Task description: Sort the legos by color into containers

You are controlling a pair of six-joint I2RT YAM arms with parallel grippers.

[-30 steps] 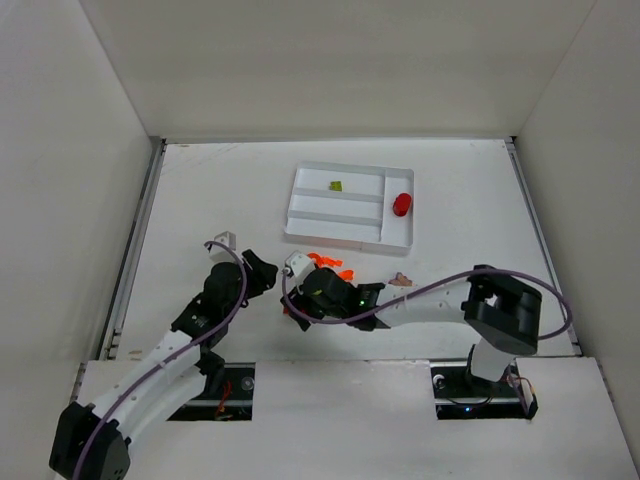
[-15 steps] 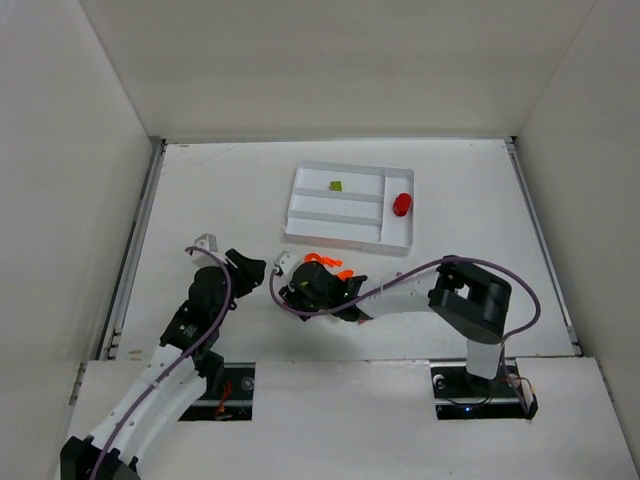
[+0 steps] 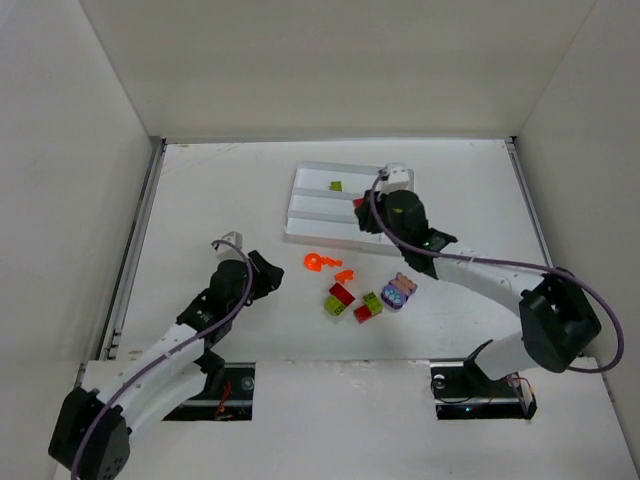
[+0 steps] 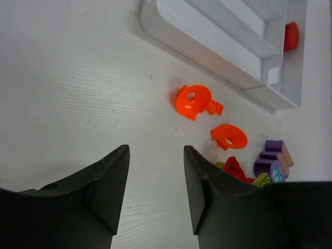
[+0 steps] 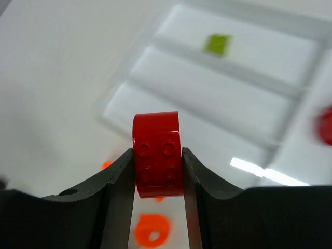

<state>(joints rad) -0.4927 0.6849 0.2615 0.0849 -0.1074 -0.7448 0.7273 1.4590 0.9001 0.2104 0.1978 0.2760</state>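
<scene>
Just above the white tray (image 3: 296,205), the right tool (image 3: 364,204) pinches a red round lego (image 5: 156,154) between its two fingers, the studs facing its wrist camera. Which slot lies directly under the piece cannot be told.

Inside the tray, a lime green lego (image 3: 337,185) sits in the far long slot. A second red piece (image 4: 291,36) lies in the crosswise end slot.

The left tool (image 4: 155,171) hangs low over the bench (image 3: 210,190), short of the tray's near left corner. Its jaws stand apart with nothing between them.

Loose legos lie on the bench between the two arms, clear of the tray. Two orange round pieces (image 3: 316,262) are nearest the tray, and in the left wrist view they lie just ahead of that tool's fingers. Closer to the arms' bases, a red brick (image 3: 341,294), two lime green bricks (image 3: 371,300), a smaller red brick (image 3: 364,313) and a purple cluster (image 3: 398,293) are bunched close together. Several of them appear to touch.
</scene>
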